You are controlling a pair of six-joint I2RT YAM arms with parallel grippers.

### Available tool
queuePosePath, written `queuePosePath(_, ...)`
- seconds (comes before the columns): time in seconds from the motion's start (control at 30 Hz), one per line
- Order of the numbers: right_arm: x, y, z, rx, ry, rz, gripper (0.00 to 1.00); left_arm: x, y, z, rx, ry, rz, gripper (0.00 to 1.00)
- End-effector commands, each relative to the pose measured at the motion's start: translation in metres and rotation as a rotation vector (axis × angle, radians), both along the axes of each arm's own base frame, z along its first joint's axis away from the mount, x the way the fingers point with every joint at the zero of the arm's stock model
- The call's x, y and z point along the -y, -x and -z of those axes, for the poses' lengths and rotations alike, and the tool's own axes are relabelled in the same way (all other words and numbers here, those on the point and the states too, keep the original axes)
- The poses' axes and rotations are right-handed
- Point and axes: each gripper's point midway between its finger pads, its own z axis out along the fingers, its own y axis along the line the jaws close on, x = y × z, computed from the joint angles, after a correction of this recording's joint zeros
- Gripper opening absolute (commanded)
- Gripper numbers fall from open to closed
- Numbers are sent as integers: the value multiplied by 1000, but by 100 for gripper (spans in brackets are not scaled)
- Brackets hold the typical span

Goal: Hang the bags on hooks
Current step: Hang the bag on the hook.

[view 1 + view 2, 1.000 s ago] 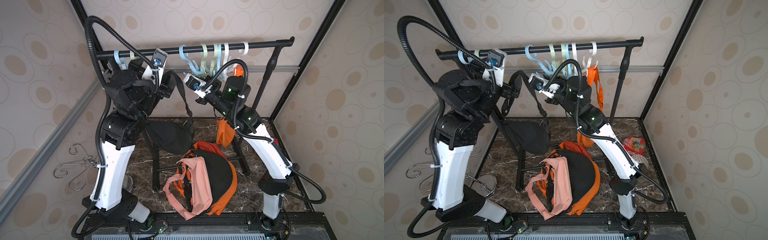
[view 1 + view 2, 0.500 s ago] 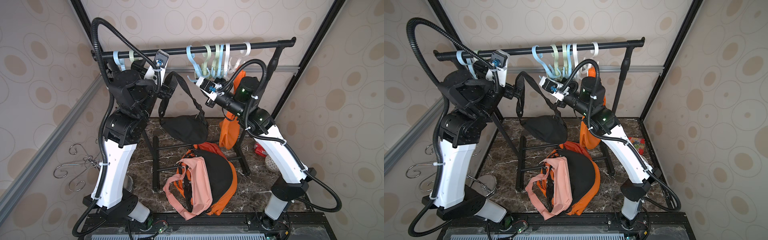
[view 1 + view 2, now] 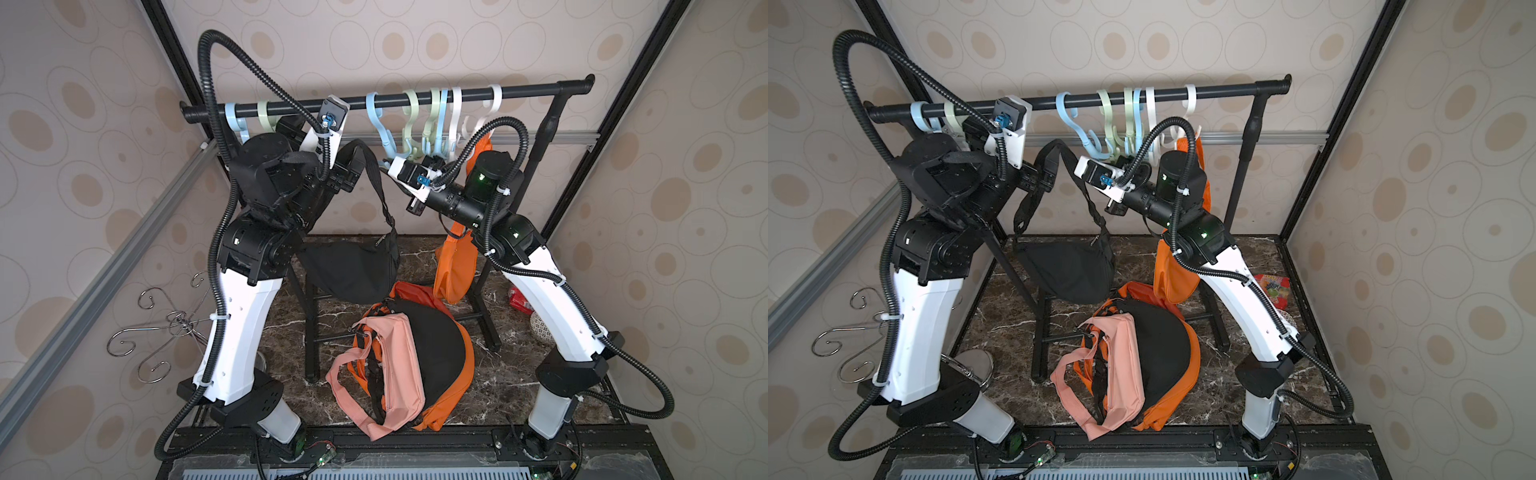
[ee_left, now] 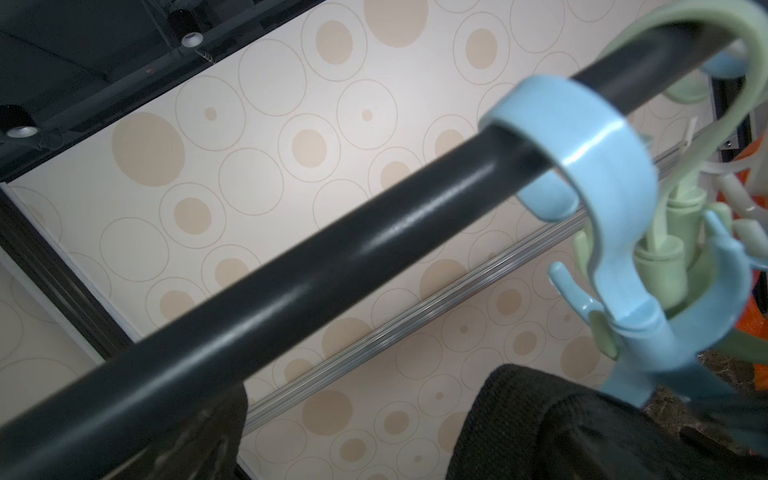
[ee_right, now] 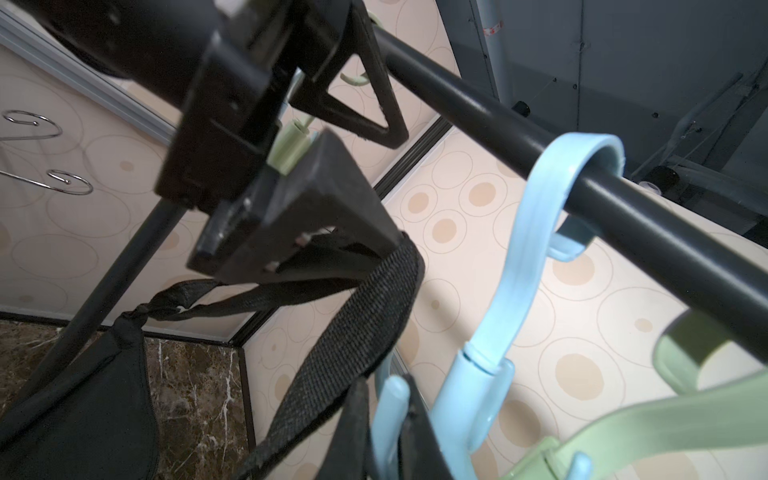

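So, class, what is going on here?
The left robot arm holds the black bag up by its strap just under the rail. The right gripper is shut on a prong of a blue hook next to the strap; the strap drapes over a finger of the open left gripper. It does not look hooked yet. More bags lie below.

Black bag (image 3: 353, 270) hangs below the left end effector (image 3: 356, 160), its strap (image 5: 353, 332) looped over one finger. The pale-blue hook (image 5: 513, 274) hangs just beside the strap.
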Motion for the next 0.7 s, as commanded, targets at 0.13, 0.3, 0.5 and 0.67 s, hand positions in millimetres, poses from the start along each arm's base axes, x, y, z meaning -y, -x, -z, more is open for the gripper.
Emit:
queuePosePath(0.13,-14,26,27,-91,64,-230,0,3,-11,-10,44,2,-20,100)
queuePosePath(0.3,-4,17,24,-132,3,-245,0,5,-16,-9,45,1,-20,100)
queuePosePath(0.5,15,-1,13,-163,-102,-232,0,3,-15,-6,35,-7,-31,100)
queuePosePath(0.67,16,-5,13,-168,-109,-223,0,1,-11,-8,35,14,-26,100)
